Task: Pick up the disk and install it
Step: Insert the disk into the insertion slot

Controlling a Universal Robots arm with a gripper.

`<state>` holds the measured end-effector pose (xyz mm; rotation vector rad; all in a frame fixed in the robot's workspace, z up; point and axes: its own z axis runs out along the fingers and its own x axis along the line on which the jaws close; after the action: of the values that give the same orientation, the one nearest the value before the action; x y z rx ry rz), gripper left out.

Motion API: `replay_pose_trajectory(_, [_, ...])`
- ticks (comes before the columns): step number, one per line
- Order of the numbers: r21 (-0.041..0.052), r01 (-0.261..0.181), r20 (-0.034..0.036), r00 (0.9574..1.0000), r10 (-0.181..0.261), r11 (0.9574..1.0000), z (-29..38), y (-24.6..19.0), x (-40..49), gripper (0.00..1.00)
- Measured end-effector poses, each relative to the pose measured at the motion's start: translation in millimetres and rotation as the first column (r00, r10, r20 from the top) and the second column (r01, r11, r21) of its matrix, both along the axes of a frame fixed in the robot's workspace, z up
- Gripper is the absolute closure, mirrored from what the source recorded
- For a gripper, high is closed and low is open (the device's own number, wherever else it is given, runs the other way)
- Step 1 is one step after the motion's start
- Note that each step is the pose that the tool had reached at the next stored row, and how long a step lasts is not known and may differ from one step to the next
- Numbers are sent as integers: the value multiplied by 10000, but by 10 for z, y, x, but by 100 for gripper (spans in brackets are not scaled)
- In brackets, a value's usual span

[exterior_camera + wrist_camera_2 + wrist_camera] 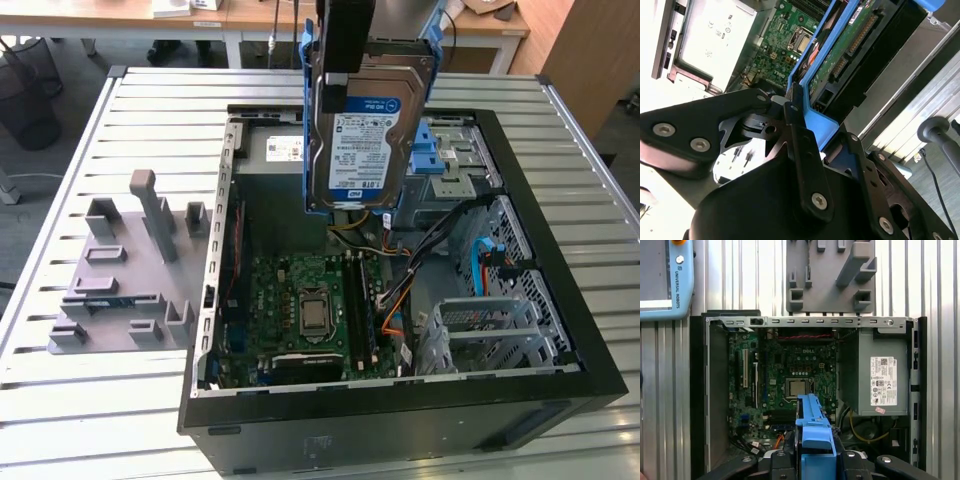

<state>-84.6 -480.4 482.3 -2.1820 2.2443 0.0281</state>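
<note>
At the exterior view's left, at mid-height, a grey plastic fixture (pixel 125 270) with upright slots and posts lies on a slatted metal table (pixel 60 400). Just beside it, toward the centre, an open black computer case (pixel 400 430) lies on its side. Its green motherboard (pixel 300 300) is exposed in the lower centre of the frame.

At the upper centre, the black gripper (pixel 340 70) comes down from the top edge and is clamped on the upper end of the disk (pixel 365 130). The disk hangs upright over the open case with its long axis vertical. Its blue-and-white label faces the camera, and its lower end is below the rim of the case's back wall in the picture. A thin blue frame runs down both long edges.

At the exterior view's right, blue plastic latches (pixel 440 150) sit in the upper part of the case, with perforated metal cages (pixel 480 330) below them.

In the second wrist view, one black finger (pixel 802 145) presses flat against the blue frame. The disk's green circuit-board underside (pixel 850 45) stretches away from the gripper (pixel 812 125).

In the first wrist view, the disk (pixel 812 425) is seen edge-on as a narrow blue strip pointing away over the motherboard (pixel 790 370). A grey metal box (pixel 875 380) with a white sticker sits inside the case.
</note>
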Motion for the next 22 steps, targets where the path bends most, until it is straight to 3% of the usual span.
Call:
replay_pose_trajectory(18, [2, 0, 1, 10000, 0, 10000, -12, -307, -1, 64])
replay_pose_trajectory(22, [2, 1, 1, 10000, -1, 10000, -20, -333, 34, 64])
